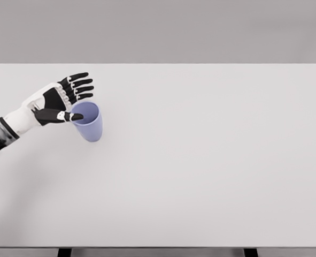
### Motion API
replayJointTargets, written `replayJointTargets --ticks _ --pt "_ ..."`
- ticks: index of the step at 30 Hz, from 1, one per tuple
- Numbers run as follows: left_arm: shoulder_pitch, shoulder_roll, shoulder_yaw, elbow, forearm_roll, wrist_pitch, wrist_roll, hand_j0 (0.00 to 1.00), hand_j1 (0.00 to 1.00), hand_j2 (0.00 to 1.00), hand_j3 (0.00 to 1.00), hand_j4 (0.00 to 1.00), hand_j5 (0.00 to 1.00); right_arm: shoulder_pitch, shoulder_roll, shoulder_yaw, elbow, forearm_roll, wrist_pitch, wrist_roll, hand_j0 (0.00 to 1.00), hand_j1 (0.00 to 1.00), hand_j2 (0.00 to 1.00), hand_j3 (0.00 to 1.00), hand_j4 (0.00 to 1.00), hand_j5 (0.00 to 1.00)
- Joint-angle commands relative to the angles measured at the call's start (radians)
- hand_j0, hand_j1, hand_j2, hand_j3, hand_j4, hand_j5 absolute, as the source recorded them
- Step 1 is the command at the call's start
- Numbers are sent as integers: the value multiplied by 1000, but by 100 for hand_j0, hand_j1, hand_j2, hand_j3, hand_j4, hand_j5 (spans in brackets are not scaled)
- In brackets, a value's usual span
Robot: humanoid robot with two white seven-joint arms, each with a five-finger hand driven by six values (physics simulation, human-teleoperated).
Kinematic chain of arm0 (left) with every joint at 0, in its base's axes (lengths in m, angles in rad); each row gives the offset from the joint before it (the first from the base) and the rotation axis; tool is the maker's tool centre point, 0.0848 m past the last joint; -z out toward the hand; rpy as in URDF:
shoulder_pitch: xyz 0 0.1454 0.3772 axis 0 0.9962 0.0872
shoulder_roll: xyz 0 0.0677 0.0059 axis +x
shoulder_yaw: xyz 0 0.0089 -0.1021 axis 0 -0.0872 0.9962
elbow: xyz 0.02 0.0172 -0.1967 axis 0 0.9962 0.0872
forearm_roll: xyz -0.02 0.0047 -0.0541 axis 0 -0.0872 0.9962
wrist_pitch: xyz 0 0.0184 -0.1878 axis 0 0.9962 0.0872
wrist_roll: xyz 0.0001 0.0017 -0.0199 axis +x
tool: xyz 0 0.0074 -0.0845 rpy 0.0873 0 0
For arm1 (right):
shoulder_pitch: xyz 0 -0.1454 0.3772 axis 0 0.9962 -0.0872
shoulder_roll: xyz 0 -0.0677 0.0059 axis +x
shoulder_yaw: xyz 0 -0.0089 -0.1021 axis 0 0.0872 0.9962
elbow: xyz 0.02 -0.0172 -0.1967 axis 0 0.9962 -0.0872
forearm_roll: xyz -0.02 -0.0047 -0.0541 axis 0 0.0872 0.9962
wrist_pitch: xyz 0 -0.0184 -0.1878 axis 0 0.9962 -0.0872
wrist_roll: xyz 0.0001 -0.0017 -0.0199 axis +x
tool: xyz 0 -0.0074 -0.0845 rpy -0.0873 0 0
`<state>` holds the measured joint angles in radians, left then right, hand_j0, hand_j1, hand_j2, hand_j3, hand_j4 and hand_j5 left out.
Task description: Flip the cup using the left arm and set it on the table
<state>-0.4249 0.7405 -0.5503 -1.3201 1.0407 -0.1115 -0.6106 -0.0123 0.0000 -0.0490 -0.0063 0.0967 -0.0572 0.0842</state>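
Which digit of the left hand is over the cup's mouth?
The thumb: it reaches across the rim of the blue cup, while the four fingers stay spread above and behind it on the left hand.

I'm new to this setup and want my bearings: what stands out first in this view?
A lone blue cup stands on the left part of a wide white table, its mouth facing up. The left hand reaches in from the left edge, fingers spread open above the rim and the thumb at the cup's opening, holding nothing. No right arm shows.
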Motion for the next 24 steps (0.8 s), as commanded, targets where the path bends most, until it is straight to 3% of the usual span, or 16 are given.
replayJointTargets --ticks 1,11,18,19,21,23,24 --pt "0 23 7 -14 7 -2 0 96 96 96 96 96 96 0 0 0 0 0 0 0 100 100 100 100 100 100" --pt "-17 89 18 -99 12 -13 0 97 97 97 97 97 97 0 0 0 0 0 0 0 100 100 100 100 100 100" --pt "-57 118 12 -105 -24 -53 0 100 100 100 100 100 100 0 0 0 0 0 0 0 100 100 100 100 100 100" --pt "-72 122 10 -105 -74 -53 0 100 100 100 100 100 100 0 0 0 0 0 0 0 100 100 100 100 100 100" --pt "-106 175 9 -102 -301 -56 0 100 100 100 100 100 100 0 0 0 0 0 -1 0 100 100 100 100 100 100" --pt "-117 223 6 -96 -422 -128 0 100 100 100 100 100 100 0 0 0 0 0 0 0 100 100 100 100 100 100" --pt "-118 230 4 -90 -594 -195 0 100 100 100 100 100 100 0 0 0 0 0 0 0 100 100 100 100 100 100"
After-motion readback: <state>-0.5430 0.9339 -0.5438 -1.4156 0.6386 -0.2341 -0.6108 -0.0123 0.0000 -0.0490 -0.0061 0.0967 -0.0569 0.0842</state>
